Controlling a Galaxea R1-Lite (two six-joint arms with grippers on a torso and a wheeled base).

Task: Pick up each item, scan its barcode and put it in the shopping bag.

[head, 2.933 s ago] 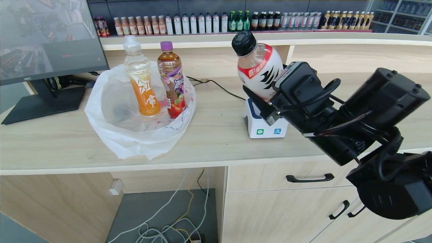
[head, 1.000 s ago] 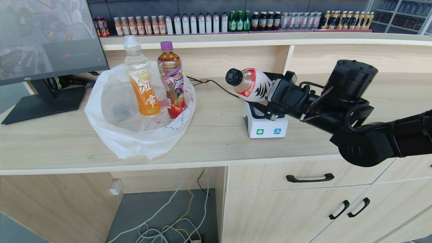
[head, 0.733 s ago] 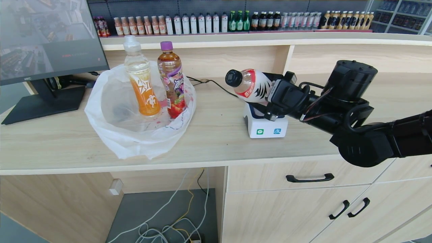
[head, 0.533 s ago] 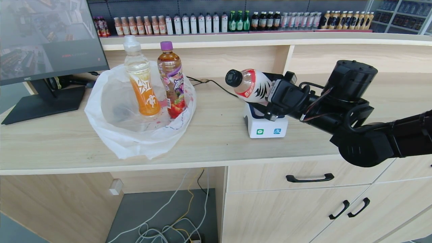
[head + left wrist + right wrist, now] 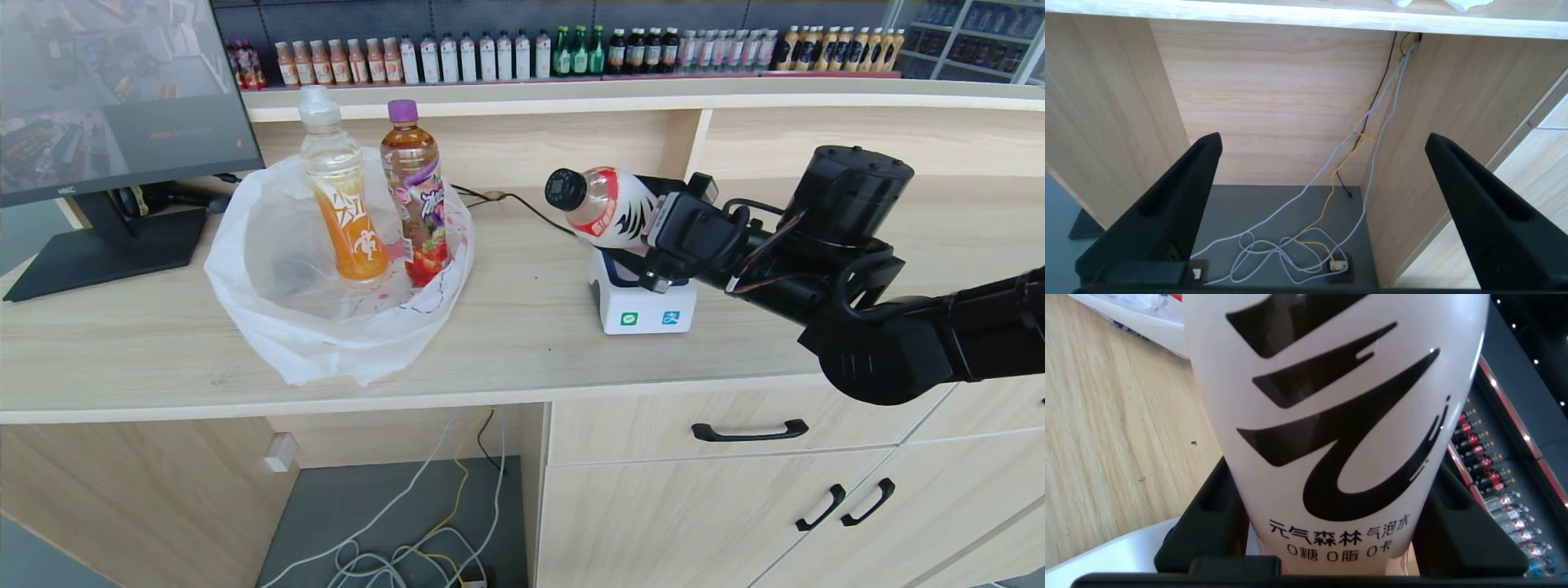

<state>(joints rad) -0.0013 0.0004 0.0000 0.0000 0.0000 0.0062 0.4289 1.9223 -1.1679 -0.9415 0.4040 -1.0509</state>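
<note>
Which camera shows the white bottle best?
The head view: most of the white bottle shows, tilted over the scanner in the right pincer. The right wrist view crops it to its printed side; the left wrist view faces cables under the counter.

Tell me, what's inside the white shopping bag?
Two bottles stand upright in the shopping bag: an orange drink and a purple-capped drink. The bag's far side, right behind them, is covered.
</note>
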